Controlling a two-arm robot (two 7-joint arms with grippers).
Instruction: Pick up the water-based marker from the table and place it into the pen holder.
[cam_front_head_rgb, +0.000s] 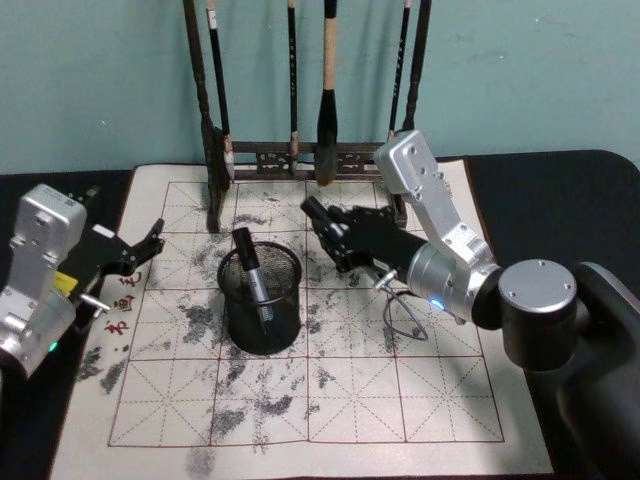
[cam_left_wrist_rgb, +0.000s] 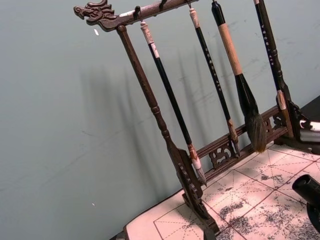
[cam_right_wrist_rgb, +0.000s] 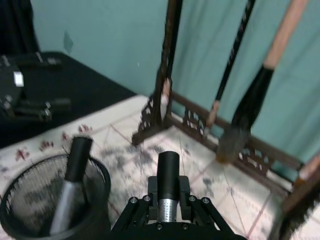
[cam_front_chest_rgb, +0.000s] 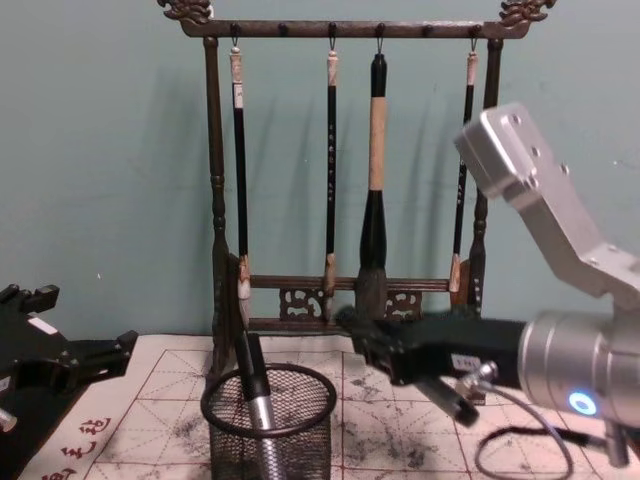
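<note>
Carrying, not yet placing: the right gripper (cam_front_head_rgb: 338, 243) is closed firmly on the water-based marker (cam_front_head_rgb: 318, 214), holding it clear of the table (cam_front_head_rgb: 540, 190) and above the ink-smudged calligraphy mat (cam_front_head_rgb: 400, 400), at about 2 o'clock from the black wire-mesh pen holder (cam_front_head_rgb: 262, 330). The fingers clamp the silver barrel, so the black-capped end juts free ahead of them, the other end seemingly to lead the way into the cup. The marker lies close to level and points past the holder's rim. It will probably need tipping downward before release.

Another marker (cam_front_head_rgb: 250, 265) already stands in the holder, leaning on the rim near 11 o'clock. That leaves open mesh on the 3 o'clock side, nearest the approaching arm.

The left gripper (cam_front_head_rgb: 155, 240) rests at the mat's 9 o'clock edge with fingers spread and nothing in them, apparently parked clear of the work. The wooden brush rack (cam_front_head_rgb: 300, 155) stands at 12 o'clock, its hanging brushes close behind the right arm.
</note>
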